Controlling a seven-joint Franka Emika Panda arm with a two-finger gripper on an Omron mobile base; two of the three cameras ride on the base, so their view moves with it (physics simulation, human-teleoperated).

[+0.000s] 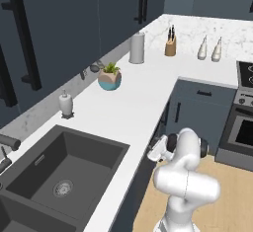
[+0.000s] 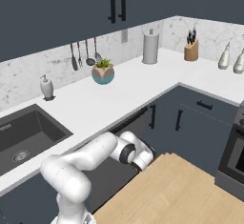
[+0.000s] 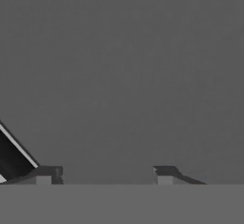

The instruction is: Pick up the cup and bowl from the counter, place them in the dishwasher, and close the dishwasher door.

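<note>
My gripper [image 3: 104, 174] is spread wide with nothing between its fingers, pressed close against the flat dark dishwasher door [image 3: 124, 75] below the counter [image 1: 133, 110] edge. From the base views my hand sits low at that dark front [image 2: 114, 170], right of the sink [image 1: 59, 172]. A teal plant pot [image 1: 109, 79] stands far back on the counter.

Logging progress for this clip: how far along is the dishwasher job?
Seemingly done: cup and bowl look loaded; the counter bears the plant pot and soap dispenser instead. In hand: the open claw sits low at the dishwasher door. Left: shutting it fully; whether it is shut I cannot tell.
</note>
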